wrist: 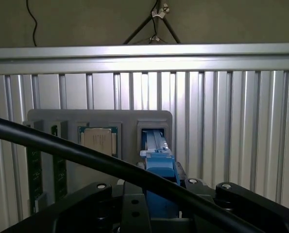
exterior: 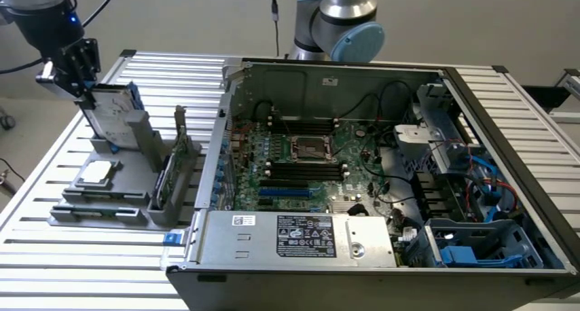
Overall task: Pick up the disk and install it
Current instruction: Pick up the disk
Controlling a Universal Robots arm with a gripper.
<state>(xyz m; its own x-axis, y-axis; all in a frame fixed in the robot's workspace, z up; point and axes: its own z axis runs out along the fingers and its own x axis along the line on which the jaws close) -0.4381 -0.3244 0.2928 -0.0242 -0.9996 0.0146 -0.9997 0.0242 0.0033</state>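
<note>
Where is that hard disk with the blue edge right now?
The disk stands on edge in the grey holder at the exterior view's far left, beside the open computer case. The gripper is clamped on its top end.

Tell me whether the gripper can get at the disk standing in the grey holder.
Likely yes: the gripper is right at the disk and appears closed on its upper end, where it stands in the grey holder. Nothing lies between them, and the open computer case stands apart.
</note>
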